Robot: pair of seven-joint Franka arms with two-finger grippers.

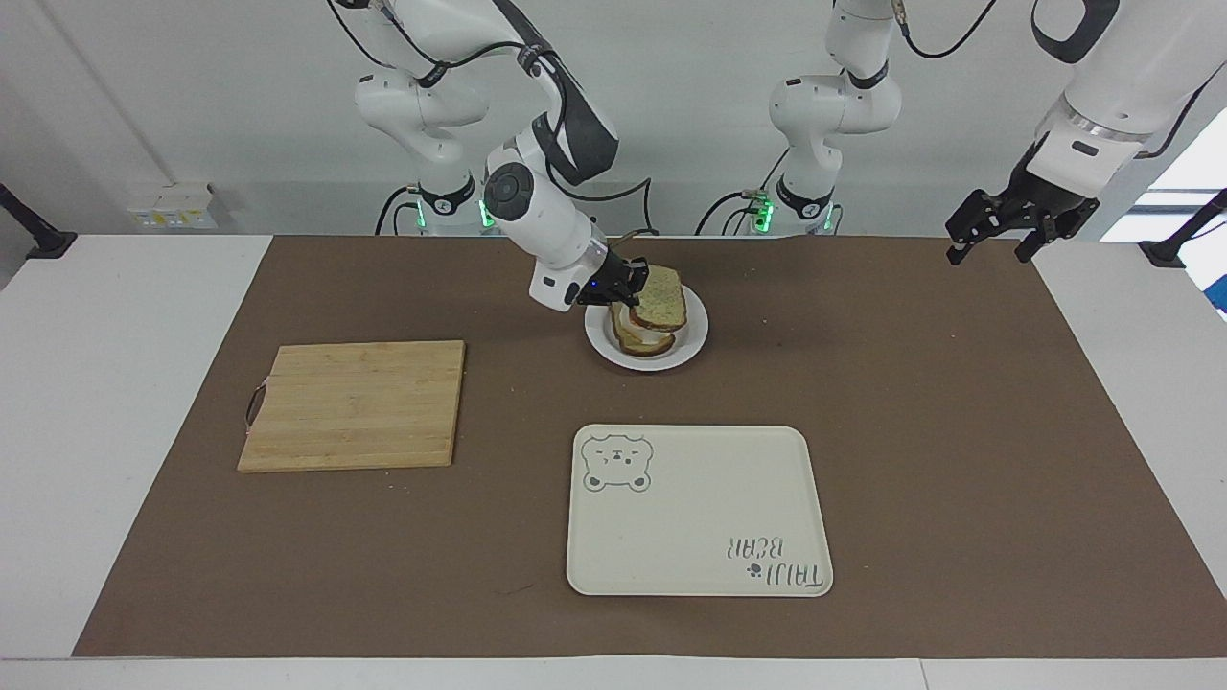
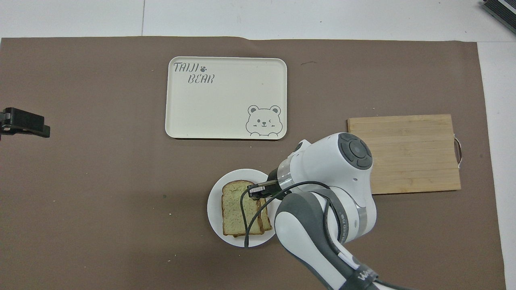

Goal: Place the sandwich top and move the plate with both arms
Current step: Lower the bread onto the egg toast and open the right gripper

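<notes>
Our right gripper (image 1: 628, 284) is clamped on one edge of the sandwich top (image 1: 660, 297), holding the slice tilted just above the egg-topped slice (image 1: 644, 341) that lies on the plate (image 1: 692, 350), which sits near the robots' end of the brown mat (image 1: 959, 431). From overhead we see the top roughly over the lower slice but skewed, with a strip of the lower crust (image 2: 264, 223) peeking out at the side toward the right arm. We judge the first risk to be a crooked landing: the slice is pinched at one edge and hangs at a slant, so letting go from here could make it slide off the egg or flop over onto the plate's rim. A second risk is that bread sticks to the fingers, so that drawing back drags the top, or even nudges the plate. We cannot tell whether the low edge of the top already touches the stack. Pressing down too far would squash the egg beneath. Our left gripper (image 1: 997, 228) waits with its fingers spread, raised over the mat's edge at the left arm's end of the table, well apart from the plate. When both arms take the plate, an uneven lift could tip the stack. The tray (image 1: 700, 517) and the cutting board (image 1: 355, 402) lie farther from the robots.
</notes>
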